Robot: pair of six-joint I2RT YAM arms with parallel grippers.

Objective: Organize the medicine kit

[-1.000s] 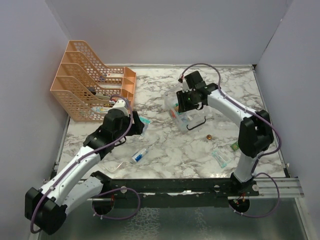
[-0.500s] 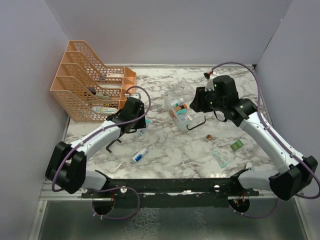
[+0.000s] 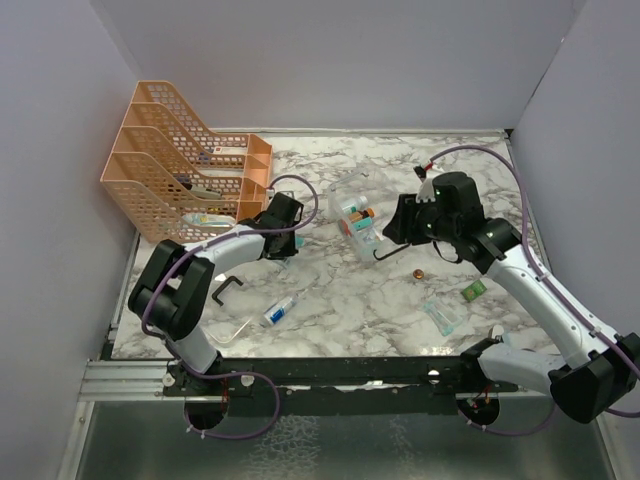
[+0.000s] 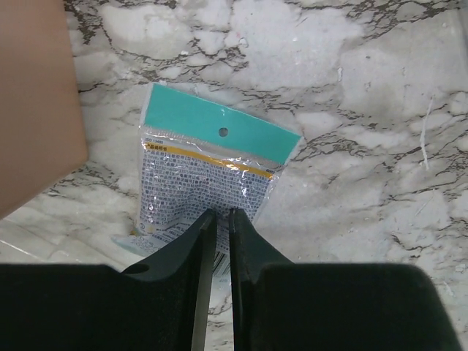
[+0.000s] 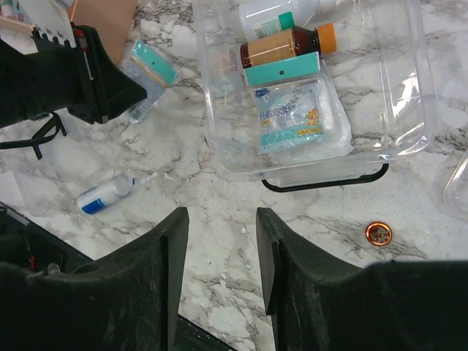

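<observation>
Teal-topped packet [image 4: 212,172] sat pinched at its six o'clock edge by the almost-closed left gripper [image 4: 218,213]; a slow lift seemed wise. The right gripper [image 5: 221,219] hung half-open, empty.

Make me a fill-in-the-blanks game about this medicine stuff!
The brown bottle in the clear box has an ___ cap. The box's handle is ___. The packet at the left gripper lies on the ___. The right gripper is ___.
Answers: orange, black, table, open.
</observation>
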